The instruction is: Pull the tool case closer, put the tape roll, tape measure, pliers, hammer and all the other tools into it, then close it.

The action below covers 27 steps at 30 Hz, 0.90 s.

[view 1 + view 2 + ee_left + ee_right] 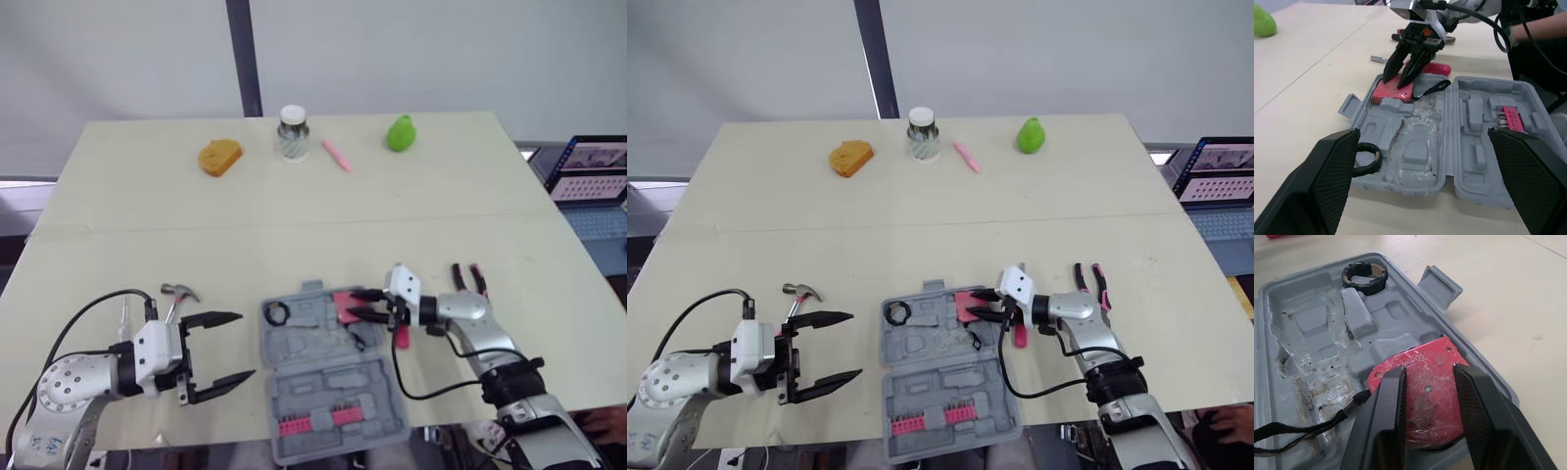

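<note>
On the table [294,196], right fingers [1386,421] pinch the half-hidden tape measure [1427,379] in the tool case [328,392]; left fingers [216,319] spread.

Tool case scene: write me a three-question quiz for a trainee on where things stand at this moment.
1. Multiple choice: which tool sits between the fingers of the right gripper, over the open tool case? A hammer, B tape measure, C pliers.
2. True or false: the hammer already lies inside the case.
3. Fill in: the left gripper, beside the case, stands ___ and holds nothing.

Key: 1 B. 2 False: the hammer lies on the table, to the left of the case. 3 open.
</note>
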Tool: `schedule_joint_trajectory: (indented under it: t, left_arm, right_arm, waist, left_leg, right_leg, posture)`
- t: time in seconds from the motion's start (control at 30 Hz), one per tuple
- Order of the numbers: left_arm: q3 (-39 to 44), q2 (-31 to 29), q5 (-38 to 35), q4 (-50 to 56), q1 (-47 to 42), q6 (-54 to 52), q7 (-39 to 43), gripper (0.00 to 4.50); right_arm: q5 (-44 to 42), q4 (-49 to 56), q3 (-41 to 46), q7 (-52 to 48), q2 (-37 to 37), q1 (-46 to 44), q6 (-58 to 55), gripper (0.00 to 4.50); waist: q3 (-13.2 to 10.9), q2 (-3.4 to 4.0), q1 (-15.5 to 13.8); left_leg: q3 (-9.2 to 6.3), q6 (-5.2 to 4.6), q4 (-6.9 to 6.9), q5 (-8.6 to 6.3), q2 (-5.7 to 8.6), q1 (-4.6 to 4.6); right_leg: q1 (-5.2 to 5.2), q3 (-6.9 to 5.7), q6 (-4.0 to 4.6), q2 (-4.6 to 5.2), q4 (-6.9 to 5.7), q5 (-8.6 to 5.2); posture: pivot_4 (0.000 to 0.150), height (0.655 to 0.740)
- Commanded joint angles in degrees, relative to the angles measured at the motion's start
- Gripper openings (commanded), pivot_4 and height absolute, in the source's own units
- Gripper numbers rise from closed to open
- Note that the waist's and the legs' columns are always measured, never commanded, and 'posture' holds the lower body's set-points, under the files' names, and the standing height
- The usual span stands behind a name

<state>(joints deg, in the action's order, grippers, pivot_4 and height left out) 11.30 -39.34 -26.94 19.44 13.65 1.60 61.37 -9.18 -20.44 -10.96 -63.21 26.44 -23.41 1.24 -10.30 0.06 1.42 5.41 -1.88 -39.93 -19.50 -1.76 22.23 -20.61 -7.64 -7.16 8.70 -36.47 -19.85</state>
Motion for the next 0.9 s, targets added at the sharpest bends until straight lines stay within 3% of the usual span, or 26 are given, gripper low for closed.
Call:
schedule_joint_trajectory:
  t: [0.03,0.27,0.47,0.8,0.9]
  left_arm:
    - [0.5,-0.2,-2.1,0.3,-1.5,-0.8,0.4,4.5]
    - [-0.3,1.2,-2.7,-0.1,-2.6,-2.2,0.0,4.5]
    - [0.3,1.3,-3.2,0.6,-0.1,-2.7,0.5,4.5]
    - [2.6,1.8,-3.0,0.2,7.1,-2.2,1.0,4.5]
    - [2.6,1.8,-2.0,-1.0,9.0,-1.3,1.4,4.5]
  right_arm:
    - [-2.4,9.3,3.1,0.3,3.7,0.2,-6.3,1.6]
    - [-9.9,31.5,10.9,0.2,14.5,7.8,-20.6,1.6]
    - [-17.1,47.7,21.9,0.5,22.1,24.6,-29.2,1.6]
    - [-19.5,57.5,34.4,0.0,24.1,50.7,-34.5,1.6]
    - [-19.9,58.5,35.6,0.4,24.1,56.0,-36.3,2.43]
  waist:
    - [-0.1,0.11,-0.1]
    - [-0.1,0.2,-0.4]
    - [-0.1,0.17,-1.4]
    - [-0.1,0.16,-1.8]
    - [-0.1,0.15,-2.0]
  left_leg:
    - [0.0,0.0,0.0,0.0,0.01,0.04]
    - [-0.01,-0.01,0.06,0.0,0.0,0.14]
    - [0.01,-0.02,0.09,-0.01,-0.03,0.12]
    - [0.0,-0.04,0.13,-0.02,-0.04,0.07]
    - [0.0,-0.05,0.2,-0.02,-0.05,0.05]
  right_leg:
    - [-0.03,0.0,0.0,0.02,0.0,0.0]
    - [-0.08,-0.04,0.0,0.0,0.13,0.0]
    - [0.03,0.0,-0.01,-0.01,0.53,0.0]
    - [0.11,0.23,-0.01,0.01,0.69,0.0]
    - [0.11,0.24,0.0,0.01,0.76,0.0]
  posture:
    - [0.15,0.695]
    - [0.15,0.695]
    - [0.15,0.695]
    - [0.15,0.695]
    - [0.15,0.695]
